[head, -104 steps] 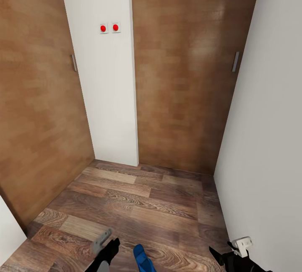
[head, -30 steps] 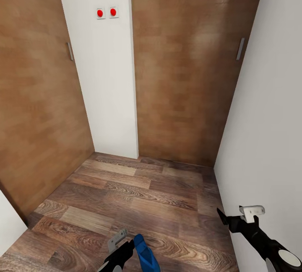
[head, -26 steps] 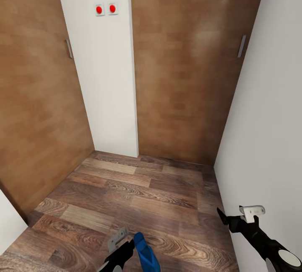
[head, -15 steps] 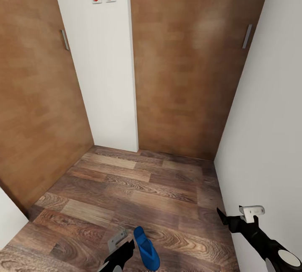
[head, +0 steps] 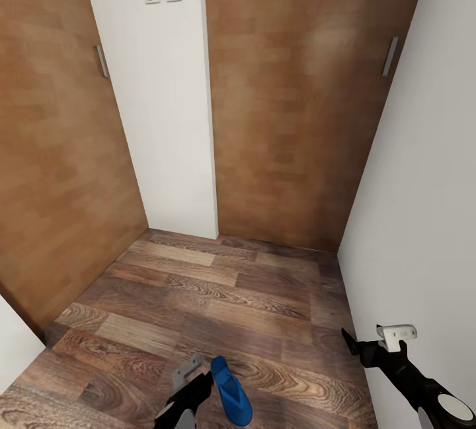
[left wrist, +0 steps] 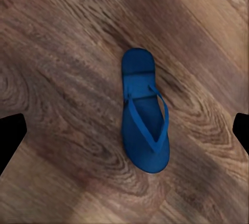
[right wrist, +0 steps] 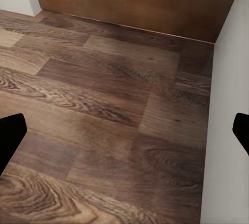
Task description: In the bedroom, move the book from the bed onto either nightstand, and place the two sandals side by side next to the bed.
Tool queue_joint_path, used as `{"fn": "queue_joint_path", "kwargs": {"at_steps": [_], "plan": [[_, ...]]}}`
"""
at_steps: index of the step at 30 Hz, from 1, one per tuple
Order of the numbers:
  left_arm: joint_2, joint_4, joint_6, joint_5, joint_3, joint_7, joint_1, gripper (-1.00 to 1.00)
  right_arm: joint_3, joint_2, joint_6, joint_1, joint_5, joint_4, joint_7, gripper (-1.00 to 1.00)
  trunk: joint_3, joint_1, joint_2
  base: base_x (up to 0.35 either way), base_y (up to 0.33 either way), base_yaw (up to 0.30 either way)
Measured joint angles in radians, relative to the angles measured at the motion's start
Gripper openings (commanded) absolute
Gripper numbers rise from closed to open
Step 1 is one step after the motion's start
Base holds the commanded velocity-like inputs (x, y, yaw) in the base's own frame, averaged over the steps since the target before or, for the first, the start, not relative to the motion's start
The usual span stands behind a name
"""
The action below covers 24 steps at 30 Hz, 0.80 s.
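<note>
Left gripper [head: 192, 379] hangs jaws apart over a sandal [left wrist: 144, 117] on the floor; next, descend and clamp.

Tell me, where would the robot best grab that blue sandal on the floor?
Probably across the sole's narrow width, coming straight down from above. The sandal lies flat and sole-down on the wood floor, long and thin, so its side edges give two opposing faces. The left gripper is beside it, and its wrist view looks down on the sandal between wide-open fingers. The raised thong strap is an alternative hold.
</note>
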Motion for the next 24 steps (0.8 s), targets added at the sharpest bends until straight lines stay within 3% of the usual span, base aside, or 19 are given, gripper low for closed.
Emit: {"fn": "queue_joint_path", "kwargs": {"at_steps": [5,11,16,24], "plan": [[0.000,-0.030,0.114,0.001,0.000,0.020,-0.026,1.00,0.000,0.000,0.000,0.000,0.000,0.001,0.000,1.00,0.000,0.000,0.000,0.000,0.000,0.000],[0.000,-0.065,0.205,0.006,0.000,0.026,-0.036,1.00,0.001,0.000,0.000,0.000,0.000,0.001,0.000,1.00,0.000,0.000,0.000,0.000,0.000,0.000],[0.000,-0.089,0.282,0.030,0.000,0.028,-0.039,1.00,0.002,0.000,0.000,0.000,0.000,0.002,0.000,1.00,0.000,0.000,0.000,0.000,0.000,0.000],[0.000,-0.097,0.317,0.048,0.001,0.029,-0.058,1.00,0.004,0.000,0.000,0.000,-0.001,0.004,0.001,1.00,0.000,0.000,0.000,0.000,0.000,0.000]]}}
